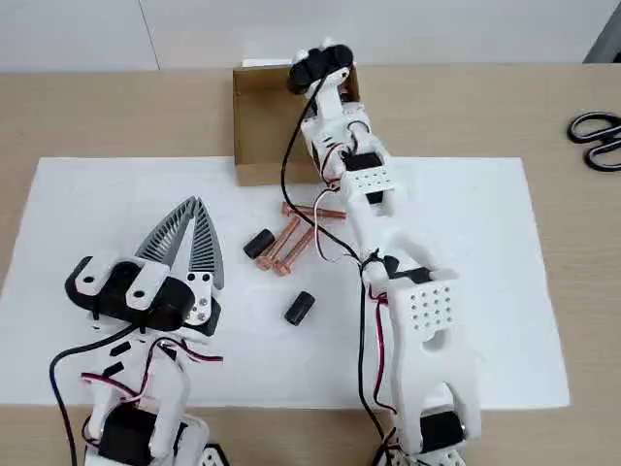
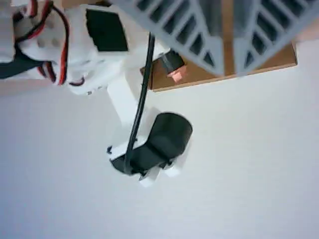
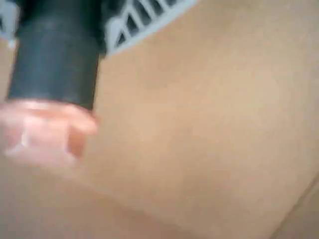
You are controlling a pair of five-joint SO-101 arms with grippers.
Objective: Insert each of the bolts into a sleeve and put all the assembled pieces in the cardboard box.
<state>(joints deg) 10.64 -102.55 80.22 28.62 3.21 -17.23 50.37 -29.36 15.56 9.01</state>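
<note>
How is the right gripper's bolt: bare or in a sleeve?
Sleeved: the black sleeve covers the shaft; only the bolt's copper head sticks out.

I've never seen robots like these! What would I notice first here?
The white right arm stretches over the cardboard box, its right gripper clamping a black sleeve with a copper bolt inside. Beside it, loose copper bolts and two empty sleeves lie on the white sheet. The left gripper rests shut nearby.
</note>
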